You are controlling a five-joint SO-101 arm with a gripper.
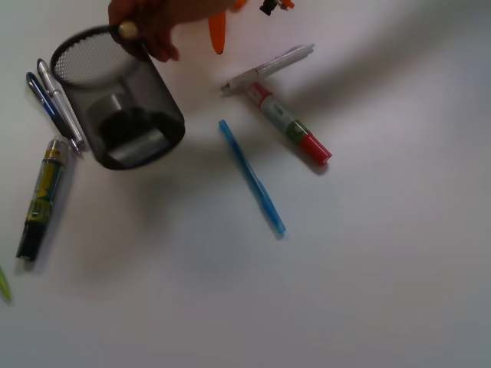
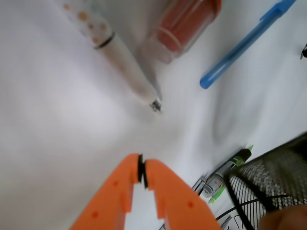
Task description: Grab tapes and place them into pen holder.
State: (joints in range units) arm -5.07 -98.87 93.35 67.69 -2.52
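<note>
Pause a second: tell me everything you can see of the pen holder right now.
The pen holder is a black wire-mesh cylinder with a solid rim and base, tipped so its open mouth points up and to the left in the front view. A human hand grips its rim. Through the mesh, dark and whitish ring shapes lie at the bottom. Two pens lie close beside its left side. The wrist view catches only its mesh edge.

Gripper [image 2: 142, 173]: you see two bright orange plastic fingers, wedge-shaped, tapering to their tips at the lower centre of the wrist frame.
Fingertips [image 2: 139, 167]: thin black pads line the tips.
Finger faces: small round holes dot the orange surface.
Front view: one orange finger [image 1: 218, 32] and a black-and-orange part [image 1: 275, 5] show at the top edge.
</note>
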